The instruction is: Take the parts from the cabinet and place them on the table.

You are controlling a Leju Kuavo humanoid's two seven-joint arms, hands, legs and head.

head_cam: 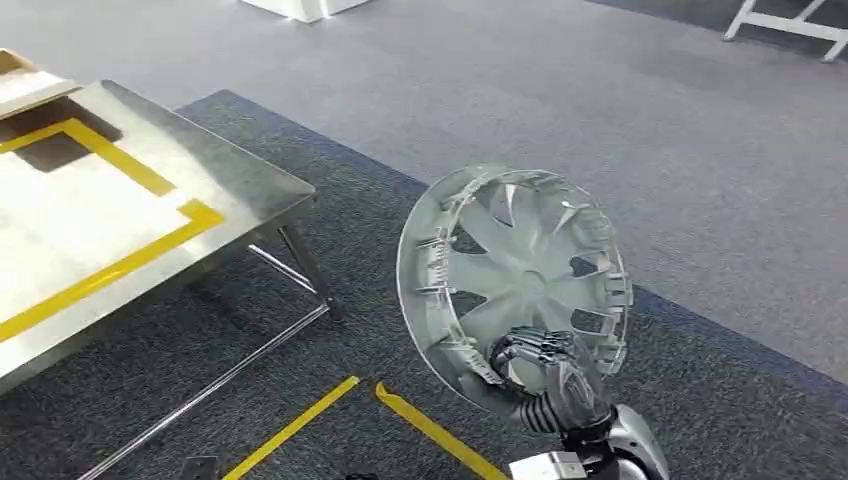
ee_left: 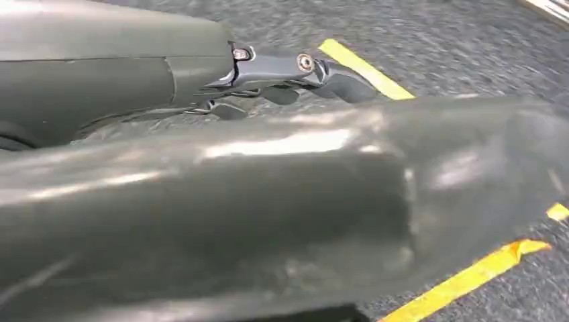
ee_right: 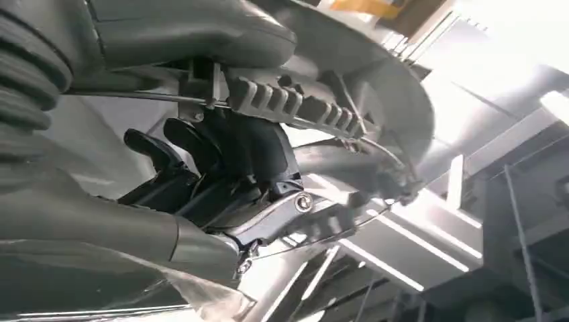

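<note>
The right hand is squeezing the bottom rim of the big silver wheel cover, holding it up on its edge over the dark carpet. The left hand is hanging low; I cannot tell if it is open. The surface is sitting well apart at ten o'clock, so the cover could be slipping or tipping on the way, since just one edge is being held.

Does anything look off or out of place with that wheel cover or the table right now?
Nothing looks damaged or spilled. The silver wheel cover is held tilted on edge by the right robot hand, out over the carpet, apart from the steel table with its yellow tape outline. It simply hasn't been set down yet.
</note>
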